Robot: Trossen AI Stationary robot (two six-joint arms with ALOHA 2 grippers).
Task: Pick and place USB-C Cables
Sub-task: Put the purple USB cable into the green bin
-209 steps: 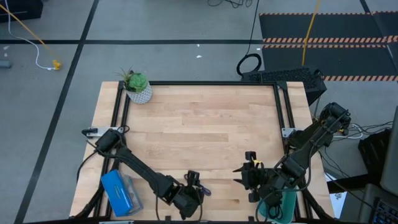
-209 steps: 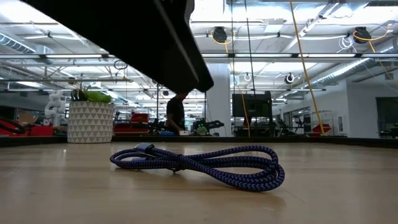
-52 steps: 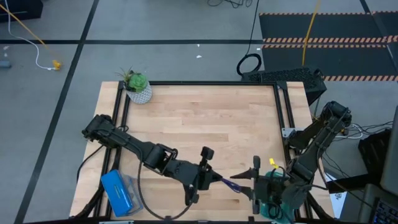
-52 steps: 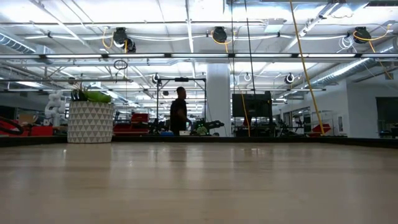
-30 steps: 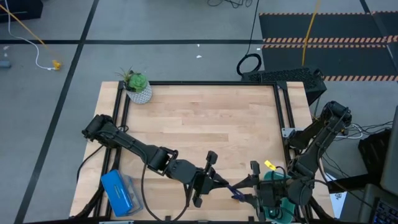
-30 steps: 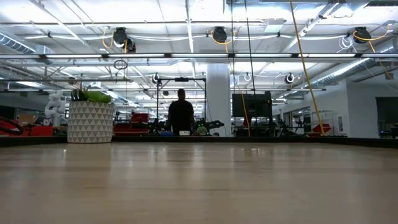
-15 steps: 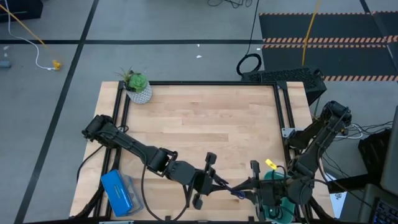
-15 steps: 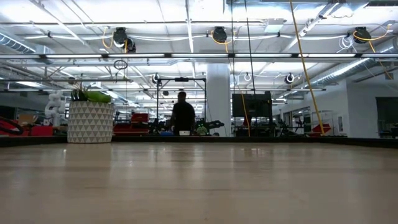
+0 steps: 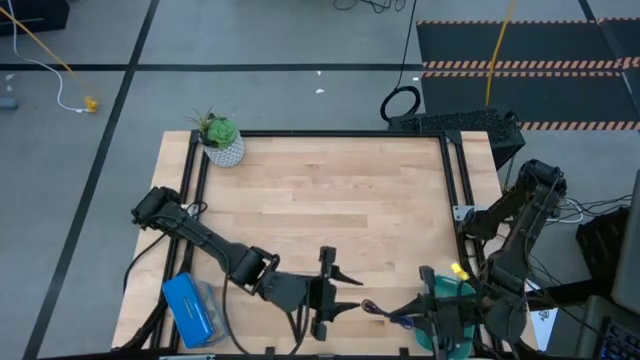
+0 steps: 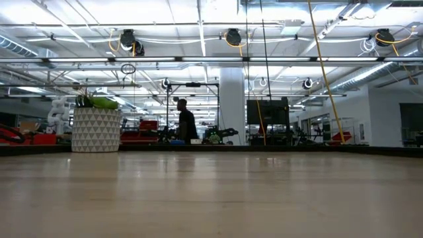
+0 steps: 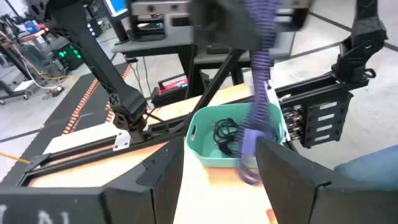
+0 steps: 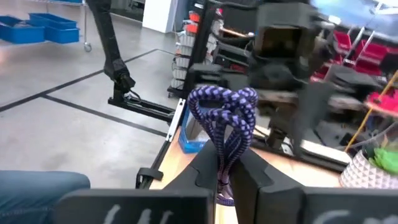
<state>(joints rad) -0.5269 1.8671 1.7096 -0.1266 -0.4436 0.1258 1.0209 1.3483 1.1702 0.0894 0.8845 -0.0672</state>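
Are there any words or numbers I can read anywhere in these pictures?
No, none can be read.
The screens and labels in the room behind the table edge are too small and blurred.
The blue box, teal tray and plant pot show no writing.

Bystanders on and beyond the table

A potted plant [image 9: 220, 137] stands at the far-left corner, a blue box [image 9: 190, 308] lies at the near-left edge, and a person [image 10: 187, 123] stands far off.
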